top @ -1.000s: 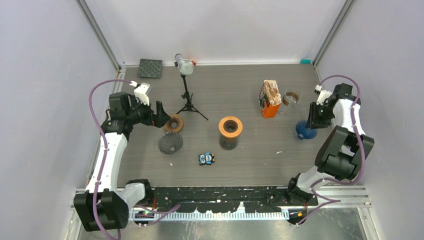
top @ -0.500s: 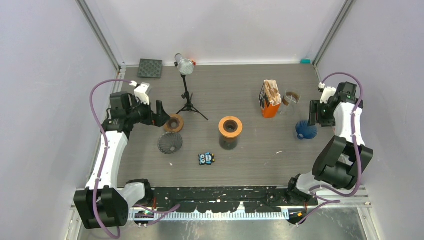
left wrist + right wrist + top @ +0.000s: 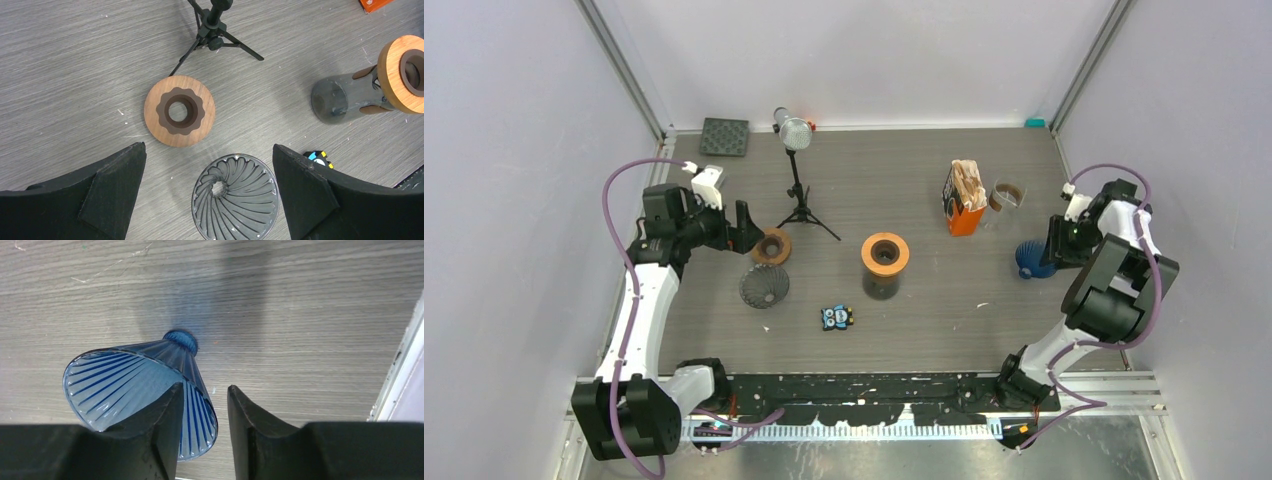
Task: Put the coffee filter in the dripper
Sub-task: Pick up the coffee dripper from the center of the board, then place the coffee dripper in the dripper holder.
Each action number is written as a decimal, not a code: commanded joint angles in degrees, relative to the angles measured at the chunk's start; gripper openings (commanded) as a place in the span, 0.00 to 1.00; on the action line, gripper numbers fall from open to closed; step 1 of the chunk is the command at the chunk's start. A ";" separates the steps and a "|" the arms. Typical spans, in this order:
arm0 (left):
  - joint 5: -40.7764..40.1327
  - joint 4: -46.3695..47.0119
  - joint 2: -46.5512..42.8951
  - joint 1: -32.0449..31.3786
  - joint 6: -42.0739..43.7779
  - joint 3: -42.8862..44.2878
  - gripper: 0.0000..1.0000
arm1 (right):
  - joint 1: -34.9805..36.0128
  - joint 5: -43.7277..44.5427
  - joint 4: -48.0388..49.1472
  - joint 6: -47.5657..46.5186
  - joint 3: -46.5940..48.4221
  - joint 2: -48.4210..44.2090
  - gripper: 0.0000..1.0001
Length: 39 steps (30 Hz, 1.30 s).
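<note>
Brown paper coffee filters [image 3: 967,178] stand in an orange box [image 3: 964,218] at the back right. A blue ribbed dripper [image 3: 1033,260] lies by my right gripper [image 3: 1058,243]. In the right wrist view its mouth [image 3: 140,395] faces the camera. My right gripper [image 3: 205,387] is narrowly open. One finger is inside the rim and one outside, with a gap to the wall. A grey glass dripper [image 3: 235,197] lies below my left gripper [image 3: 209,147], which is wide open and empty. It also shows in the top view [image 3: 764,286], near the left gripper [image 3: 746,228].
A wooden ring [image 3: 772,246] lies beside the grey dripper. A carafe with a wooden collar [image 3: 885,260] stands mid-table. Also here are a microphone on a tripod [image 3: 796,190], a small owl toy [image 3: 836,317], a small glass [image 3: 1008,194], a black mat [image 3: 725,137] and the right wall rail [image 3: 397,370].
My right arm lifted back from the blue dripper, then folded and came down at its right side, fingers now straddling the rim. The left arm has not moved.
</note>
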 commanded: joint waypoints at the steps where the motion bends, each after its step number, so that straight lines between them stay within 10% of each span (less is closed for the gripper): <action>1: 0.02 2.30 -1.62 0.23 0.42 0.30 1.00 | -0.31 -4.88 -1.29 0.03 2.94 0.97 0.36; 8: 0.31 2.34 -1.89 0.19 0.30 0.40 1.00 | -0.30 -6.83 -4.22 0.07 5.25 -0.88 0.01; 17: 3.69 -2.44 -1.80 0.19 3.70 2.57 1.00 | 3.88 -18.34 -17.53 2.36 15.88 -6.05 0.01; 24: 13.65 -4.41 -3.29 0.20 1.66 3.63 1.00 | 26.79 -17.08 -16.89 12.04 22.40 -9.76 0.01; 39: 20.72 25.11 -3.51 -3.70 -28.62 -5.70 0.88 | 52.97 -14.33 -19.79 17.82 37.94 3.66 0.01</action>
